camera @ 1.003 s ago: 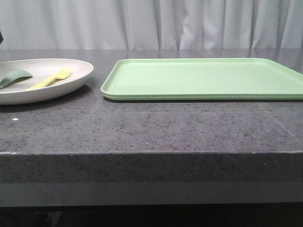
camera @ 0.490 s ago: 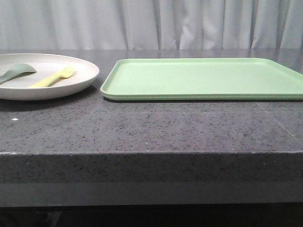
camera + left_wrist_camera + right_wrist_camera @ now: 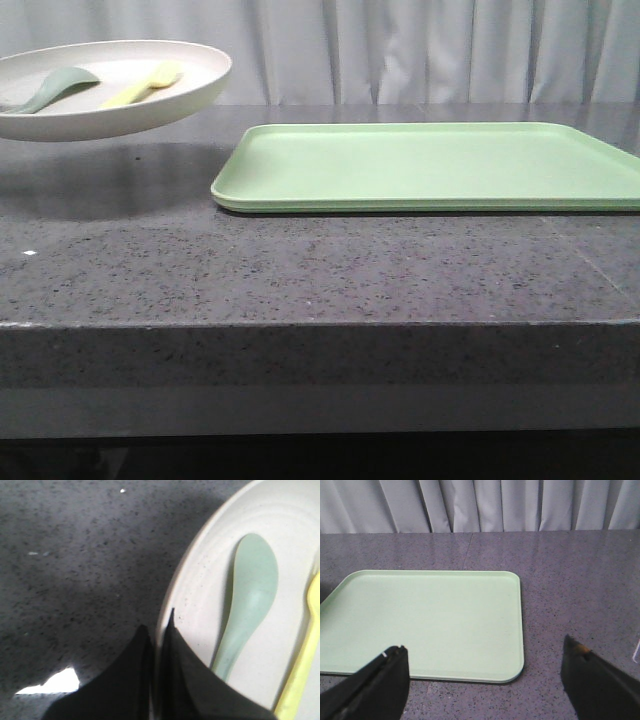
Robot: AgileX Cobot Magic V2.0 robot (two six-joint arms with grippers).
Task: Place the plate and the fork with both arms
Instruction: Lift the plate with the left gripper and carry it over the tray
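The cream plate (image 3: 150,105) hangs in the air at the far left of the front view, tilted, above the dark counter. In it lie the pale-yellow fork (image 3: 145,84) and a grey-green spoon (image 3: 55,88). My left gripper (image 3: 159,630) is shut on the plate's rim (image 3: 172,595); the spoon (image 3: 250,595) and the fork (image 3: 307,645) lie in the plate beside the fingers. This gripper is out of the front view. My right gripper (image 3: 485,655) is open and empty, over the near right corner of the green tray (image 3: 430,620).
The light-green tray (image 3: 430,165) lies flat on the grey speckled counter (image 3: 300,270), right of the plate. Grey curtains hang behind the counter. The counter's front edge runs across the lower part of the front view.
The plate, with fork and spoon in it, has risen off the counter and moved a little right toward the tray. It now hangs tilted above the surface.
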